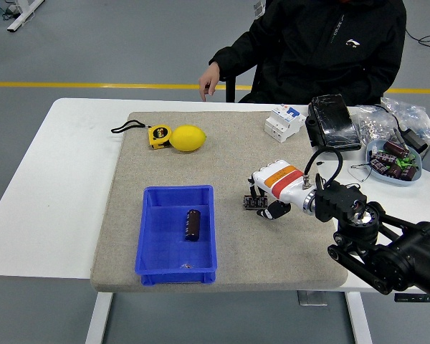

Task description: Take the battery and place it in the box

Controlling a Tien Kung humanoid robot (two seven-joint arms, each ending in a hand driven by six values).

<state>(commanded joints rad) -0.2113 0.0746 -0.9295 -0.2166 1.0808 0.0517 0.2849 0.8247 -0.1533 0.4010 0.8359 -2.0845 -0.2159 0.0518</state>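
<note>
- In the lower left of the frame, you have the blue plastic box (176, 234) sitting on the beige felt mat (229, 154), and one dark cylindrical battery (193, 224) already lies inside it, near the middle of its floor.
- Right of the box, around the frame's centre, your robot's right hand (266, 203), white with an orange band, has its fingers curled down around a second small dark battery (254, 203), which shows at the fingertips. It sits at or just above the mat; you cannot tell from this view whether it is lifted clear.
- So, as I judge it, the grasp is made or nearly made, and the carry leftward and the release over the box are still ahead of you.
- The left arm is nowhere in view.
- At the right edge, a pale blue dish (393, 161) holds more dark batteries, so further rounds may follow.
- In the upper left of the mat, a yellow lemon (188, 138) rests touching a yellow tape measure (158, 136); both lie well away from your path.
- At the top, a person in a black jacket (319, 50) sits with one hand (209, 77) hanging just beyond the table's far edge, holding nothing.
</note>
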